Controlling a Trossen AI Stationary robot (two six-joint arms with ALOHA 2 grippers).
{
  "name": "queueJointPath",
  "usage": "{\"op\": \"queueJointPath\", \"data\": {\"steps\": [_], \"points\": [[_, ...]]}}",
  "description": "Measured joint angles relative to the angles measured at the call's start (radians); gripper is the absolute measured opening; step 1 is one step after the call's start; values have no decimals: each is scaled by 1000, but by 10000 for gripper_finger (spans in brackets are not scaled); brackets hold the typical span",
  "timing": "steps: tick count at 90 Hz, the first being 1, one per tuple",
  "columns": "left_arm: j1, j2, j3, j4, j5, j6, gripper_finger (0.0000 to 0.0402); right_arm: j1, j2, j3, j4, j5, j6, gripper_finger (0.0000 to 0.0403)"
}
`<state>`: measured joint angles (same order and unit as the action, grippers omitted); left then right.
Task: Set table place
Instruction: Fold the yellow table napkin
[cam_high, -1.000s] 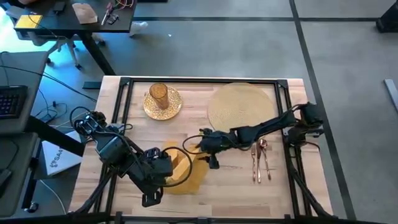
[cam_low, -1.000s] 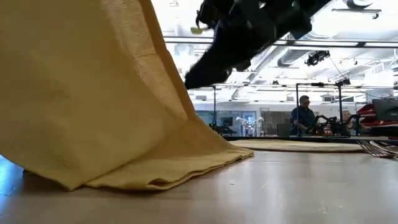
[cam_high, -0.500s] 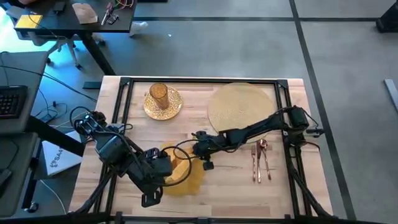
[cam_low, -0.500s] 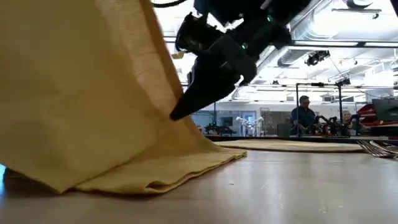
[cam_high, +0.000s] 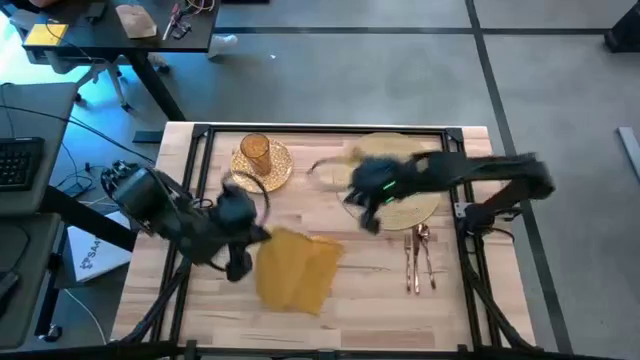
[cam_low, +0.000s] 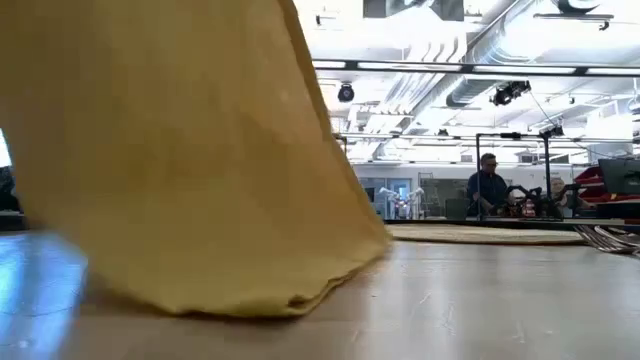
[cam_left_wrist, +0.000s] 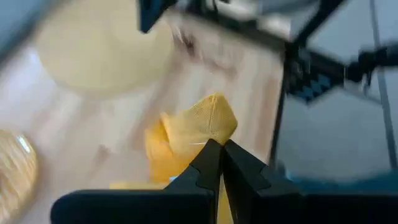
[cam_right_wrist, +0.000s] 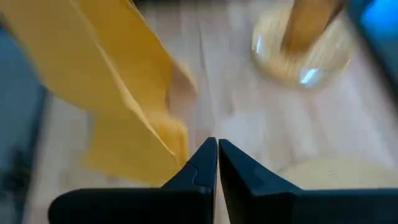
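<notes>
**Napkin step in hand, cloth lifted**

Left gripper (cam_left_wrist: 216, 149) pinches the yellow cloth napkin (cam_high: 292, 268) at lower centre; right gripper (cam_right_wrist: 217, 149), closed and empty, hovers over the round woven placemat (cam_high: 400, 165). Next, probably: lay it flat.

Off the far-left corner there's a small dark desk (cam_high: 150, 35) with a tan rounded lump (cam_high: 135, 19) and a yellow flat pad (cam_high: 45, 33) on it. A black keyboard (cam_high: 20, 162) sits at the left edge, and a white printed sheet (cam_high: 88, 255) lies on the grey floor (cam_high: 400, 85). Way back in the room a seated person (cam_low: 489, 187) is at a workstation.
</notes>
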<state>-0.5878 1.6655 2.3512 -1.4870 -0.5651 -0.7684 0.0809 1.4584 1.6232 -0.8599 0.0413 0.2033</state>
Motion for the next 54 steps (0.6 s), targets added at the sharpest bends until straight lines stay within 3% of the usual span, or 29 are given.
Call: {"op": "queueJointPath", "data": {"steps": [7,16,27,35,54], "points": [[33,-27,0,39,21,75,0,-24,-38,-2,-4,-31,25,0],[78,-35,0,127,121,160,0,-31,-47,-60,17,-44,25,1],[138,-28,0,274,278,265,0,-29,-38,-191,238,-173,17,26],[167,-28,0,335,348,291,0,-30,-28,-283,424,-259,18,68],[200,-28,3,368,426,290,0,-35,-12,-363,639,-279,-72,194]]}}
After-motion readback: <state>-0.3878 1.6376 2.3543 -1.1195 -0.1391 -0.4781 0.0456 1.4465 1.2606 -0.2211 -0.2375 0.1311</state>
